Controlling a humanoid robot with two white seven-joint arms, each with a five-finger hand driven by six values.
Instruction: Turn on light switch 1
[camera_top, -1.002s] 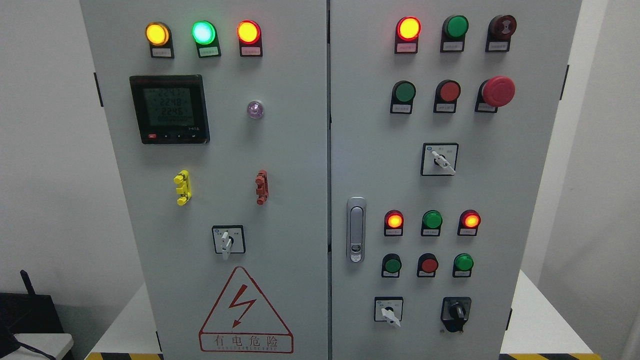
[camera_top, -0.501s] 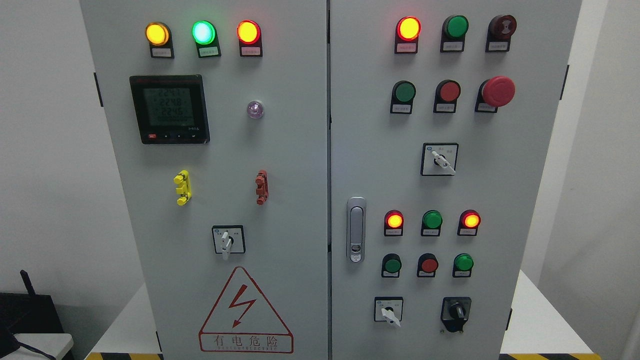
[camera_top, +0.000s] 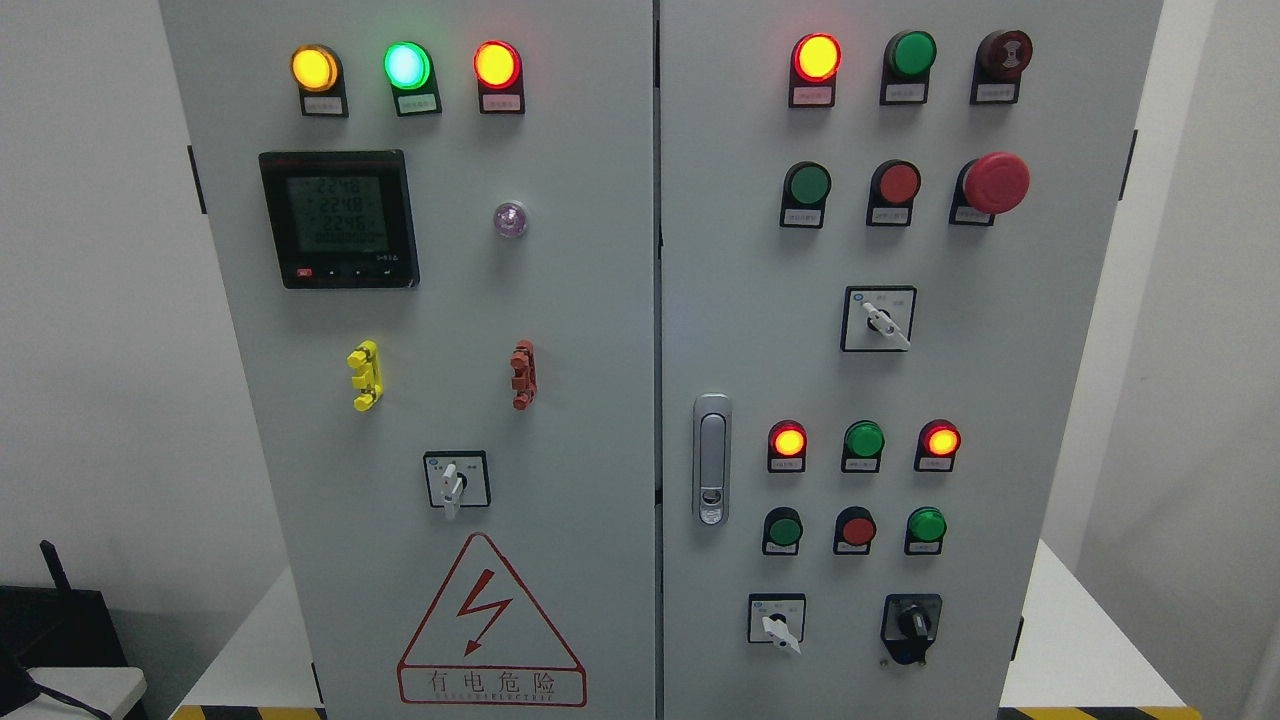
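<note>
A tall grey metal electrical cabinet (camera_top: 600, 300) with two doors is filling the head view, and neither hand is showing, so their state cannot be told. On the left door, amber, green and red round lamps (camera_top: 404, 65) are glowing above a black digital meter (camera_top: 338, 219); lower down, a white rotary selector switch (camera_top: 456, 480) is pointing downward over a red-outlined triangular warning sign (camera_top: 490, 625). On the right door, beside a silver latch handle (camera_top: 711, 458), rows of red and green push buttons (camera_top: 863, 440) are sitting; which one is light switch 1 cannot be told.

Grey control cabinet (camera_top: 600, 300), lit indicator lamps (camera_top: 405, 65)
</note>
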